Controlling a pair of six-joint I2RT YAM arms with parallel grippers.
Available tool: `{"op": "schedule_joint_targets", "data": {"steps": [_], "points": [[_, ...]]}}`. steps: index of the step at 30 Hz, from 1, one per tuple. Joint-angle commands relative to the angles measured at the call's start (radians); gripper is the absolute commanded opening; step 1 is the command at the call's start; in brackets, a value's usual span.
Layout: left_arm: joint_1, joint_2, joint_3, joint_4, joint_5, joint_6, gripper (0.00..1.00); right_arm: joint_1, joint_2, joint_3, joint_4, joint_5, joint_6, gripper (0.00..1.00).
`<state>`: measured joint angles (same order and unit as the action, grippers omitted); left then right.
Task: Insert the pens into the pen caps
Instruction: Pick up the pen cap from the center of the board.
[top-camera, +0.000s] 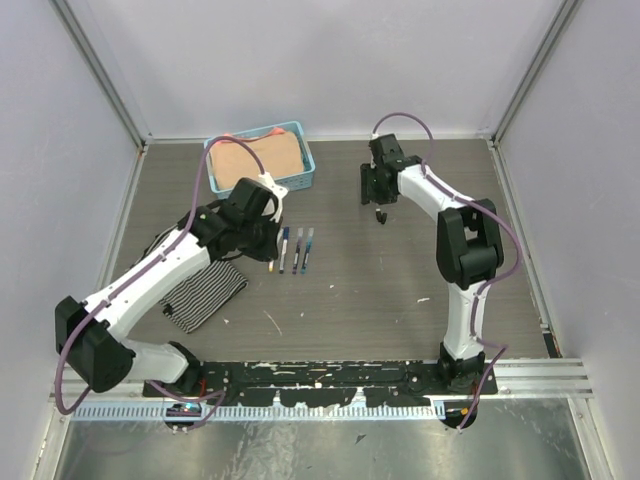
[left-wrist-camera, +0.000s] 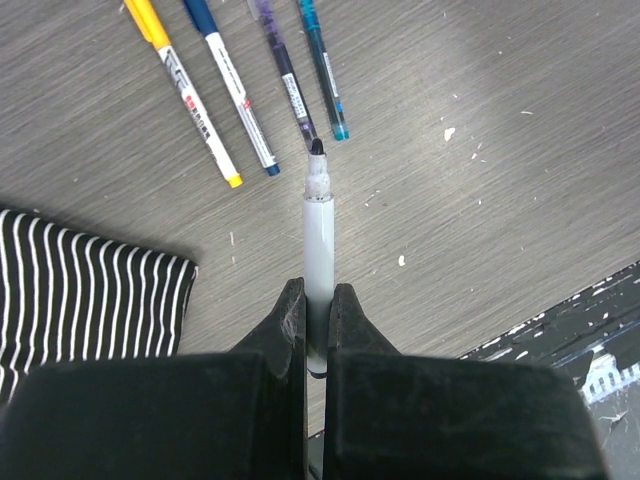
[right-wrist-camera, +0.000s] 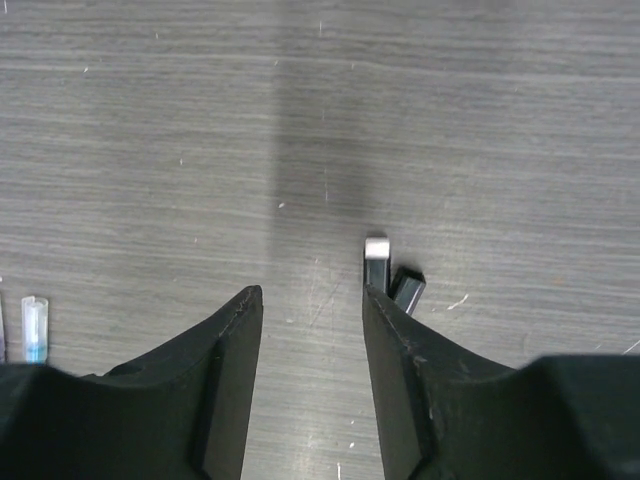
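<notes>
L hand (left-wrist-camera: 318, 320) is clamped tight on a pen (left-wrist-camera: 319, 225) - grey-white barrel pinched between both fingers, bare black tip pointing straight out ahead of the hand, over the surface (left-wrist-camera: 500, 150). Just beyond that tip, four more lie side by side at a slant, each w/ a coloured end. The yellow pen (left-wrist-camera: 190, 100) is furthest to the hand's left, then the blue pen (left-wrist-camera: 235, 90), purple pen (left-wrist-camera: 285, 75) and teal pen (left-wrist-camera: 325, 75). The held tip sits right at the purple pen's near end; can't tell if they touch. A striped cloth (left-wrist-camera: 80, 290) lies close by on the hand's left.

R hand (right-wrist-camera: 310, 295) is well apart from the L one. Its fingers are roughly half spread, w/ nothing between them. A small black cap (right-wrist-camera: 376, 262) w/ a pale end sits right at the tip of one finger - outside the gap, not gripped. A dark stub (right-wrist-camera: 407, 290) sits just beside the cap, too small to identify. A pale blue tube end (right-wrist-camera: 35, 325) shows off to the hand's other side.

From above, a blue basket (top-camera: 308, 160) sits beyond the L hand.
</notes>
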<state>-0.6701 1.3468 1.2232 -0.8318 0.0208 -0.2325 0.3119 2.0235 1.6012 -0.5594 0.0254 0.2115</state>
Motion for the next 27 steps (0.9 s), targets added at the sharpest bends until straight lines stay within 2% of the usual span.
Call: {"op": "schedule_joint_targets", "data": {"steps": [1, 10, 27], "points": [[0.005, -0.043, 0.002, -0.012, -0.035, 0.015, 0.0, -0.007, 0.028, 0.072, 0.009, 0.032, -0.03, 0.48], [0.004, -0.16, -0.068, 0.053, -0.071, 0.043, 0.0, -0.018, 0.084, 0.1, 0.005, 0.043, -0.043, 0.46], [0.004, -0.137, -0.062, 0.048, -0.044, 0.05, 0.0, -0.027, 0.113, 0.108, -0.027, 0.073, -0.048, 0.42]]}}
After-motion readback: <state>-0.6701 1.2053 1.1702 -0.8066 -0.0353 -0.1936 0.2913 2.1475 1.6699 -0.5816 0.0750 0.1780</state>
